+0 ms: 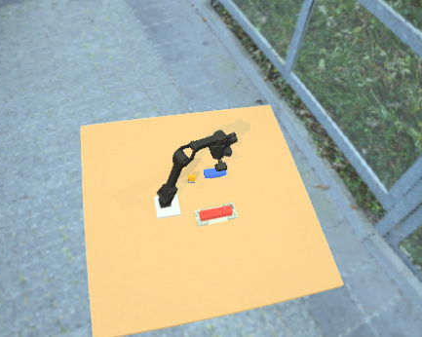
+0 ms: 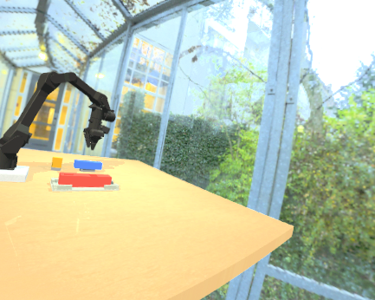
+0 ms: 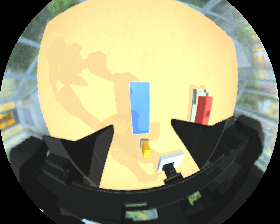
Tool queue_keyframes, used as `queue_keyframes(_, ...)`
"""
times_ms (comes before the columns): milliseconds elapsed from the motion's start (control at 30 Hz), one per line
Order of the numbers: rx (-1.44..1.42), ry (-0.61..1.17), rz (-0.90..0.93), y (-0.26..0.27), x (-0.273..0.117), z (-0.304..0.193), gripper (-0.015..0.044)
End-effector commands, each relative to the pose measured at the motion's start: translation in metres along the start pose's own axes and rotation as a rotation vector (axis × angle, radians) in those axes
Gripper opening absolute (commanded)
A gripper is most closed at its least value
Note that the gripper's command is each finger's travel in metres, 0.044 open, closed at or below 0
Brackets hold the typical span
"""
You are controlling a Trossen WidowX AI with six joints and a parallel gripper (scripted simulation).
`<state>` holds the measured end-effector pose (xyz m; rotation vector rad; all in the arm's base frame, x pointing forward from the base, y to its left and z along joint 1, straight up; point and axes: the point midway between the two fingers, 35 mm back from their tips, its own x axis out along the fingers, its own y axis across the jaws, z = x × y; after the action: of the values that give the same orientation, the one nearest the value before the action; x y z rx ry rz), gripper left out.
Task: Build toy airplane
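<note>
The red fuselage [image 1: 216, 213] [image 2: 85, 179] [image 3: 203, 109] lies in the cradle of the pale jig [image 1: 222, 222] [image 2: 85, 189] [image 3: 193, 106]. The blue wing [image 1: 212, 173] [image 2: 87, 165] [image 3: 140, 107] lies on the table behind the jig, raised a little on its grey tab in the exterior view. The small orange tail fin [image 1: 192, 177] [image 2: 56, 162] [image 3: 146, 150] stands on the table between the wing and the arm's base. My gripper [image 2: 91, 146] [image 3: 143, 124] is open and empty, high above the wing. In the wrist view the wing lies between and ahead of the two fingers.
The arm's white base plate [image 1: 168, 211] [image 2: 14, 173] [image 3: 164, 163] is left of the jig in the top view, near the tail fin. The wooden table [image 1: 205, 269] [image 2: 139, 231] carries everything. The arm's shadow falls around the wing.
</note>
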<state>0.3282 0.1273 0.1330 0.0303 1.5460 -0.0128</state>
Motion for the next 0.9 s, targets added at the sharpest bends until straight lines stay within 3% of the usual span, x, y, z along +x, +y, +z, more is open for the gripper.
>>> queue_keyframes(0,0.027,-0.003,0.002,-0.003,0.0,0.003,0.044)
queue_keyframes(167,0.027,-0.003,0.002,-0.003,0.033,0.003,0.044)
queue_keyframes(867,0.027,-0.003,0.002,-0.003,0.068,0.004,0.044)
